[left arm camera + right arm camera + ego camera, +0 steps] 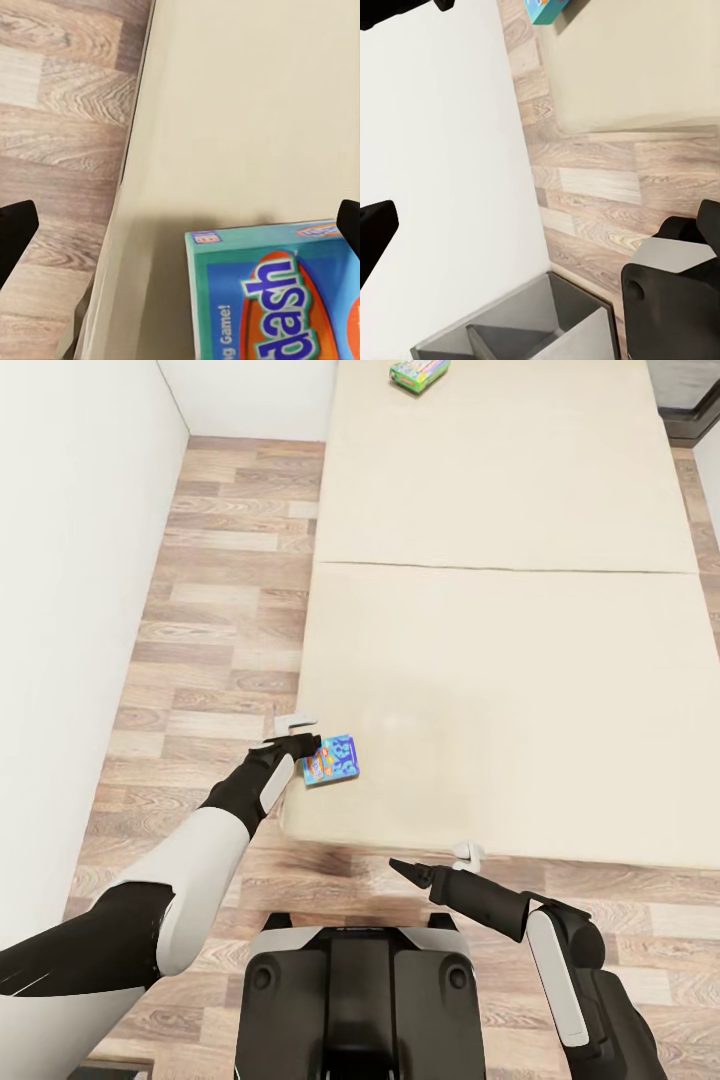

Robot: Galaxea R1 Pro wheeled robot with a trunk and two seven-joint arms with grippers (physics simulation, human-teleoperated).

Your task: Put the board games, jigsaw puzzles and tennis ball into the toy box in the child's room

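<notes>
- The blue board game (331,760) lies on the bed (520,690), near its front corner.
- The left gripper (297,734) hangs just beside it, fingers spread wide apart (not holding anything).
- The right gripper (398,866) is over the floor (220,610), also spread apart.
- Another board game (417,373) lies at the bed's far end.

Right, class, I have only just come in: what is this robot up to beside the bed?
The robot stands at the foot of the bed. Its left end effector is open and reaches for the blue board game lying near the mattress corner, not yet gripping it. A second board game lies at the far end of the bed. The right end effector hangs empty over the floor.
</notes>
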